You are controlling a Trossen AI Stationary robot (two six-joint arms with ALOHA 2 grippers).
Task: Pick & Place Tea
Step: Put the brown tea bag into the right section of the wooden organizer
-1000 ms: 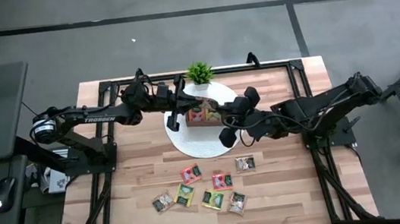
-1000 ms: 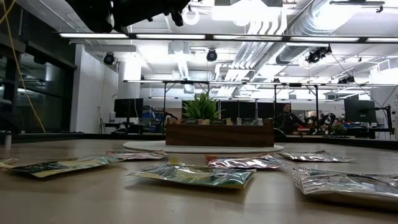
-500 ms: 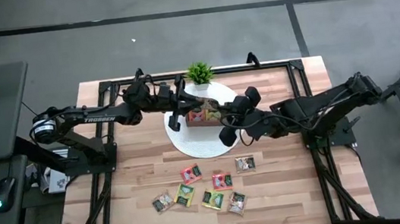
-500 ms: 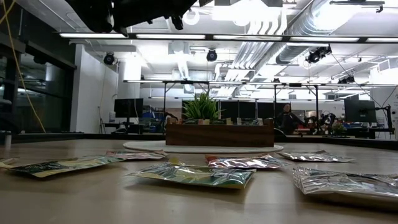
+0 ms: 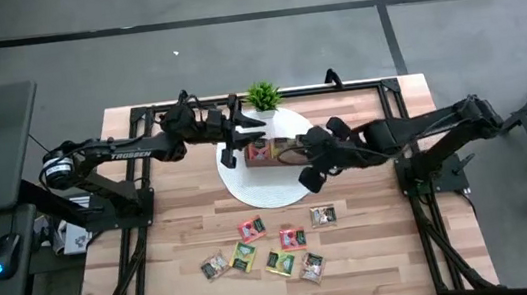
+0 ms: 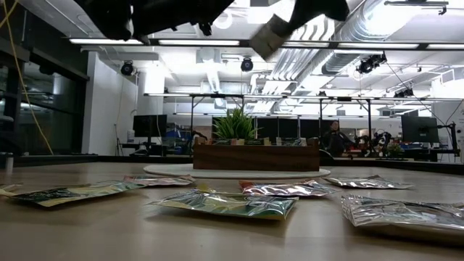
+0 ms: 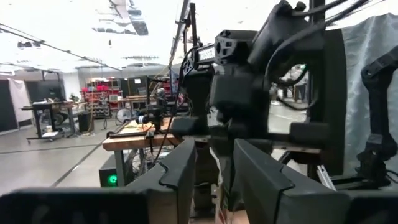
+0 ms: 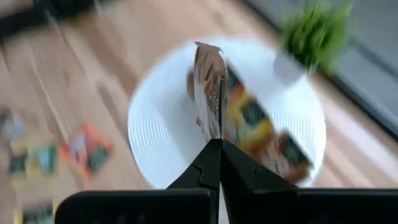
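Your right hand point(image 8: 214, 146) is pinching a sachet point(image 8: 210, 87) edge-on, long axis upright, directly above the tray point(image 5: 269, 154). Your left hand point(image 5: 234, 151), partly open, empty, is waiting beside it.

Wooden table point(image 5: 175, 249) — white round mat point(image 5: 248, 185), seven loose tea sachets point(image 5: 278, 246); metal frame point(image 5: 392, 86)

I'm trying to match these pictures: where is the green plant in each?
High view: green plant at the table's far edge, middle.
Low view: centre, behind the wooden tray.
Left wrist view: not in it.
Right wrist view: upper right.
Shared landmark: the white round plate beside it.
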